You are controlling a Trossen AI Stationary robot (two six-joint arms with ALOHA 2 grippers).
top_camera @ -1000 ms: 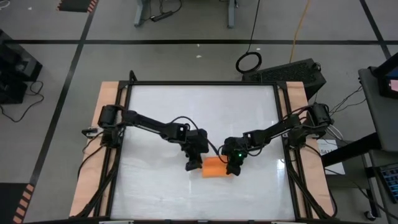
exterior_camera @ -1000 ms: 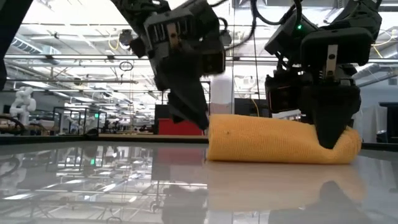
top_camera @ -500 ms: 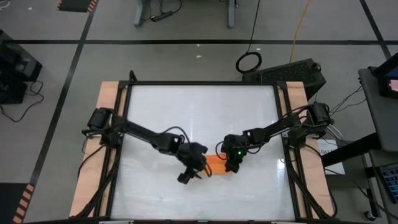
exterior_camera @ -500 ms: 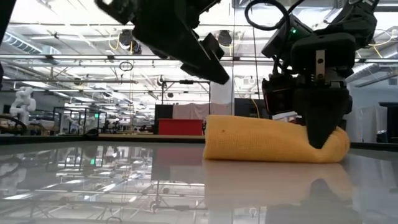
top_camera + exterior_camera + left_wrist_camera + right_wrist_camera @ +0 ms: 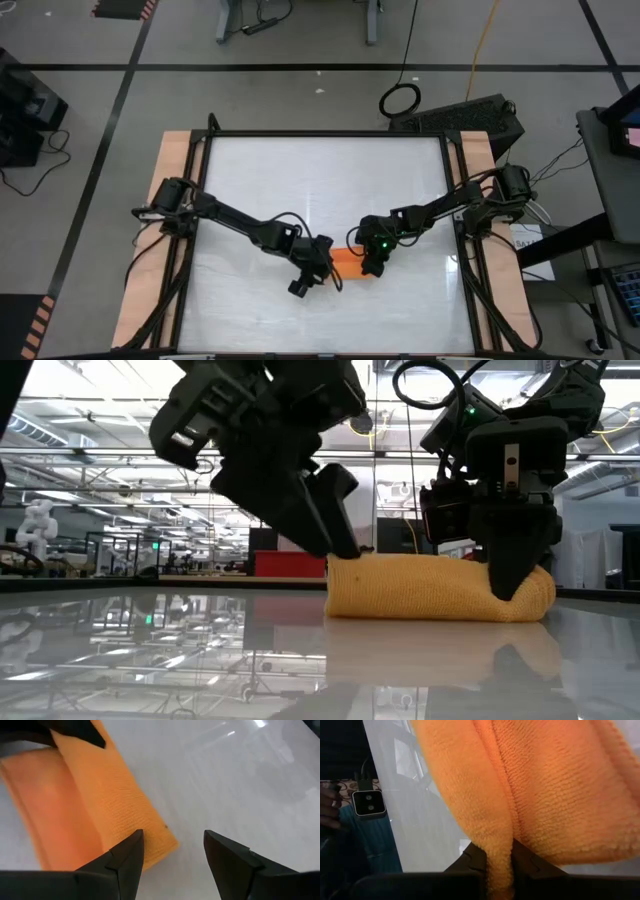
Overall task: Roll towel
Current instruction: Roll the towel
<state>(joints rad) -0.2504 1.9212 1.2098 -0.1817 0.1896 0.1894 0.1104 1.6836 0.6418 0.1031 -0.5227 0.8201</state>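
A glossy white desk [image 5: 300, 180] with pale wooden side strips sits on a grey floor [image 5: 300, 95] marked by black tape lines. A black cable ring [image 5: 400, 99] lies beyond its far edge.

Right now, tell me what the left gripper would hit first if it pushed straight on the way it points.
Probably the table. The left gripper is open, and only the corner of the towel lies by one finger. Depth is hard to judge, so it might clip that corner.
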